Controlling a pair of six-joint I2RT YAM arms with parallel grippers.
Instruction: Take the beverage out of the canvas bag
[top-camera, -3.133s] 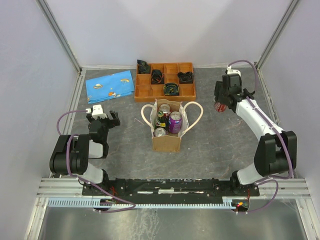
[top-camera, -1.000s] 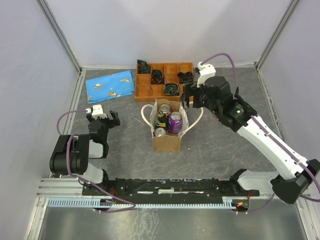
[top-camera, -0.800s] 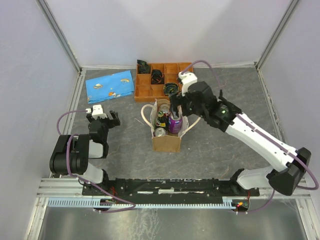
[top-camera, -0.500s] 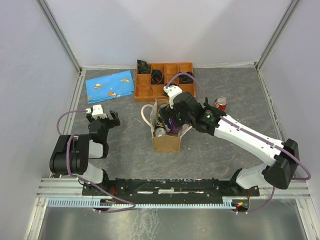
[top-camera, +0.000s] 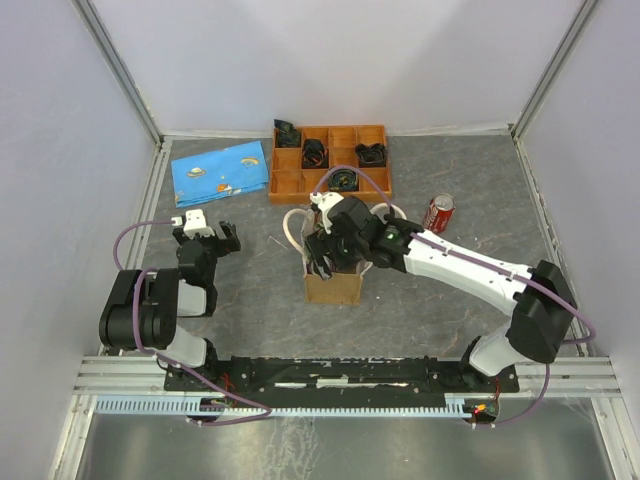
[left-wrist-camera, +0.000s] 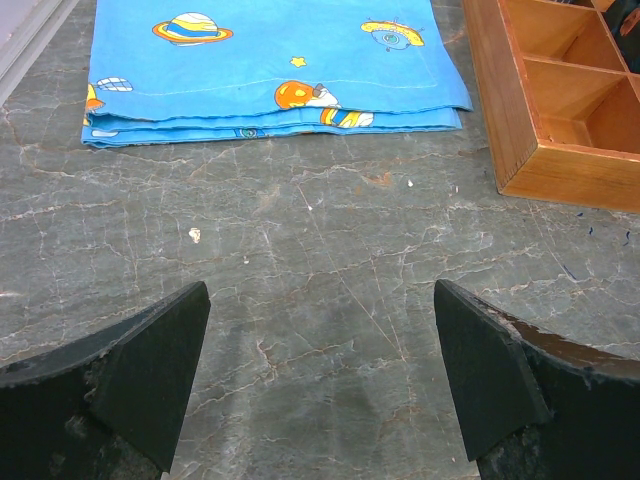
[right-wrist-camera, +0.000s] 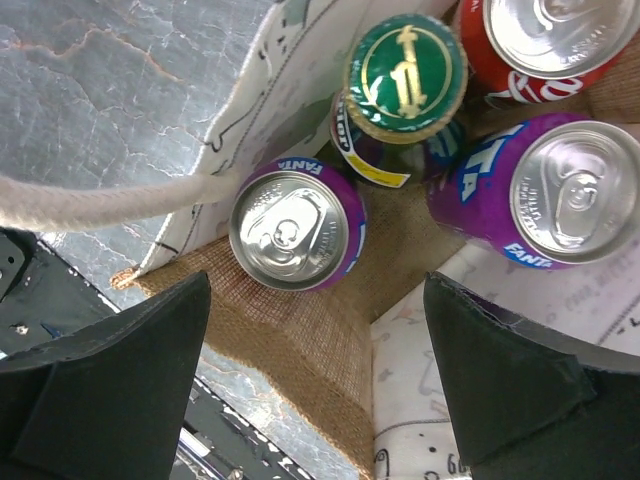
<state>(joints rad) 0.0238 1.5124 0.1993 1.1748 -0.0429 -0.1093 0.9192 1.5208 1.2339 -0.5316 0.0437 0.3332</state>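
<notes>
Top view: right gripper (top-camera: 325, 252) held over bag (top-camera: 333, 287), frame centre; red can (top-camera: 438, 213) stood right of it.
Left wrist: left gripper (left-wrist-camera: 320, 320) spread, nothing held; cloth (left-wrist-camera: 270, 60) seen upper left.
Right wrist: right gripper spread, nothing gripped; purple can (right-wrist-camera: 297, 230) seen inside bag, centre.

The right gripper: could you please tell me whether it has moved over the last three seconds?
Yes. The right gripper swung left: it was well right of the wooden tray, and now sits in front of it, over the canvas bag.
</notes>
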